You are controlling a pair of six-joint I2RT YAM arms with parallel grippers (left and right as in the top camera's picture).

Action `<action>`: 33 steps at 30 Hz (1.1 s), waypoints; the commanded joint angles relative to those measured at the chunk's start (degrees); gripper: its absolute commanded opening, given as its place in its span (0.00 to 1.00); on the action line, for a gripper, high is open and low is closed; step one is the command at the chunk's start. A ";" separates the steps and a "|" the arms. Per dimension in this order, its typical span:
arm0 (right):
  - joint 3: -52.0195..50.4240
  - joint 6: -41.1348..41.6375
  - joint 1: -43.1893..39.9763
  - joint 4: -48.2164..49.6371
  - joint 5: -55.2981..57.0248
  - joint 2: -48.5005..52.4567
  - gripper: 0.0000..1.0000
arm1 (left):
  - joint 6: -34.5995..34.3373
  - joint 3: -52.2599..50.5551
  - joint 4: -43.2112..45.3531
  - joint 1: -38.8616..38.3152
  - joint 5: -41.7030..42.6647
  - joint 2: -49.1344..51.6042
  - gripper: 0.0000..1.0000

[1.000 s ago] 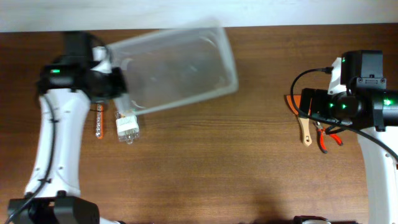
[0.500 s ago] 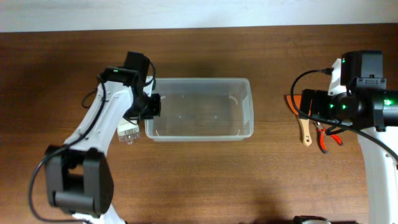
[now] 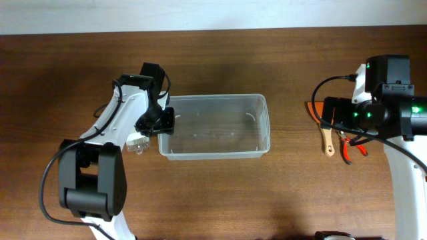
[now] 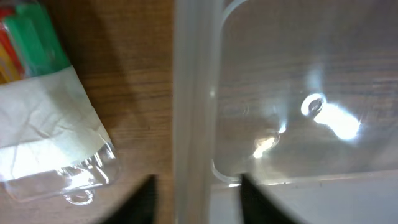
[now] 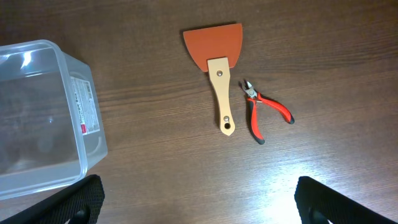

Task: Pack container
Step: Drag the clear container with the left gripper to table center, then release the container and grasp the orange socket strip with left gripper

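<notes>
The container (image 3: pixel 220 127), a clear rectangular tub with rounded corners, rests flat and empty on the wooden table in the middle. My left gripper (image 3: pixel 165 122) is at its left short wall. In the left wrist view the two dark fingers (image 4: pixel 144 200) straddle that wall (image 4: pixel 194 93), with a gap on each side, so the left gripper (image 4: pixel 198 200) is open and holds nothing. My right gripper (image 5: pixel 199 196) hovers wide open over a scraper and pliers at the right, with the container's corner (image 5: pixel 87 149) at its left.
A small clear battery pack (image 3: pixel 137 141) lies just left of the container, beside my left gripper, and also shows in the left wrist view (image 4: pixel 46 143). An orange scraper with a wooden handle (image 5: pixel 219 74) and red-handled pliers (image 5: pixel 266 115) lie under the right arm.
The container was held tilted at the back left; it has swung to the middle and now rests flat. The left jaws have parted from its wall. The right arm has not moved.
</notes>
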 commanded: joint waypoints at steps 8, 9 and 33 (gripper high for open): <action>1.27 -0.22 -0.26 -0.02 1.36 -0.09 0.99 | -0.02 1.16 0.37 -0.07 -1.05 1.09 0.68; 1.27 -0.22 -0.26 -0.02 1.36 -0.09 0.99 | 0.92 1.81 0.33 -0.07 -1.09 1.05 0.68; 1.27 -0.15 -0.26 0.04 1.33 -0.09 0.99 | 3.72 16.37 -11.45 22.05 -18.91 -17.75 0.99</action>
